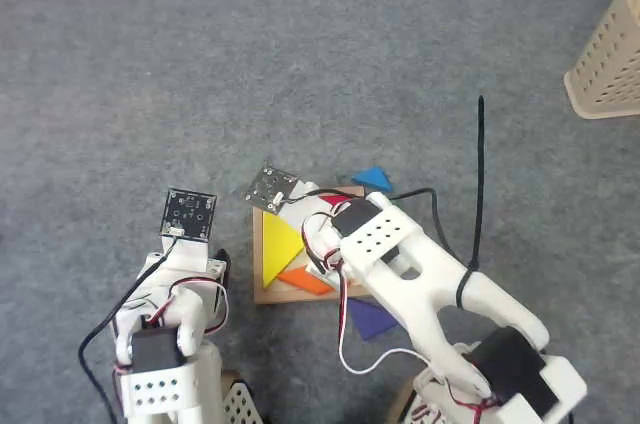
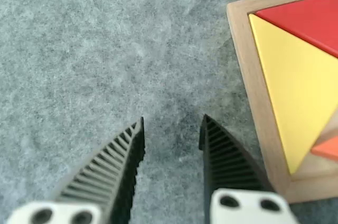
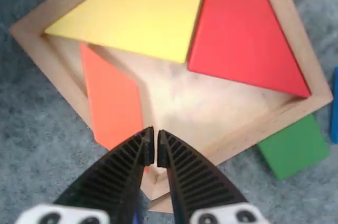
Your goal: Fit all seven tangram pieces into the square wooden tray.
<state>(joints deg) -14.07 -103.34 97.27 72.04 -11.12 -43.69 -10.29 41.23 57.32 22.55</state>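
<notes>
- The tray (image 3: 54, 71) lies on the carpet (image 1: 150, 74) between the two arms, and the task is judged to be under half done.
- Two pieces are seated in it: a yellow triangle (image 3: 142, 7) and a red triangle (image 3: 240, 39) edge to edge with it; an orange piece (image 3: 113, 102) lies askew over one wall.
- The rest of the tray floor is left bare, so five pieces are judged still to be placed.
- Three of these are seen on the carpet: a green piece (image 3: 293, 147) just beside the rim, a blue piece (image 1: 372, 178) near the far corner, and a purple piece (image 1: 372, 317) near the near corner, partly covered by the right arm.
- The right gripper (image 3: 156, 131) is held above the bare floor beside the orange piece, closed with nothing gripped.
- The left gripper (image 2: 171, 123) is held over the carpet just beside the tray, its jaws parted and empty.
- A basket (image 1: 610, 54) stands well apart; its contents cannot be told.
</notes>
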